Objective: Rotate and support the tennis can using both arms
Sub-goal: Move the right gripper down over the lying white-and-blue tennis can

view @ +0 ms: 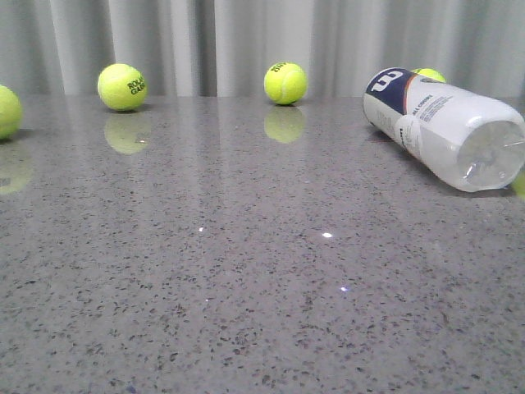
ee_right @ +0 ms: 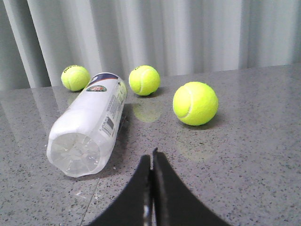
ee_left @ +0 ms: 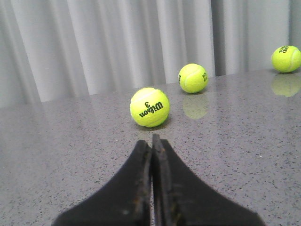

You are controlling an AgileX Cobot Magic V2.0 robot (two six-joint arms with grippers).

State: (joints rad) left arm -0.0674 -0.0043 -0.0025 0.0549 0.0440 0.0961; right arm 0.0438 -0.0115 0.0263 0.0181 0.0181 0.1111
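Observation:
The tennis can (view: 443, 123) lies on its side at the right of the grey table, its clear bottom end toward the front and its navy "W" end toward the back. It also shows in the right wrist view (ee_right: 89, 125), lying just ahead of my right gripper (ee_right: 151, 157) and off to one side. That gripper is shut and empty, low over the table. My left gripper (ee_left: 151, 141) is shut and empty, a short way from a "Wilson 3" tennis ball (ee_left: 149, 107). Neither gripper shows in the front view.
Tennis balls stand at the far left (view: 6, 111), back left (view: 122, 86), back middle (view: 285, 83) and behind the can (view: 428, 75). In the right wrist view a ball (ee_right: 195, 103) lies close ahead, two more (ee_right: 144, 80) (ee_right: 75, 77) farther back. A grey curtain (view: 246, 41) hangs behind the table.

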